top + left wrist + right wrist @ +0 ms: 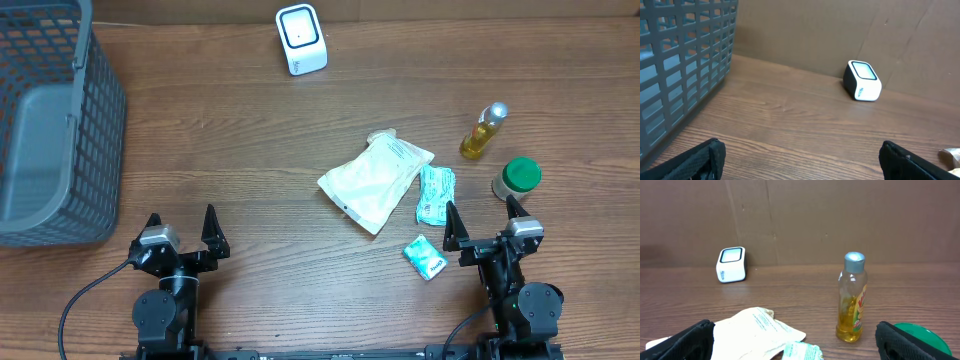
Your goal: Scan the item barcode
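The white barcode scanner (301,38) stands at the far middle of the table, and also shows as a white scanner (862,80) in the left wrist view and a small scanner (732,264) in the right wrist view. Items lie right of centre: a white pouch (375,180), a teal packet (435,193), a smaller teal packet (425,257), a bottle of yellow liquid (484,131) and a green-lidded jar (517,178). My left gripper (182,227) is open over bare wood at the near left. My right gripper (482,222) is open, just near of the packets and jar, holding nothing.
A grey mesh basket (50,120) fills the far left corner, and its wall (680,65) is close on the left in the left wrist view. In the right wrist view the bottle (852,300) stands upright ahead, with the pouch (757,330) low left.
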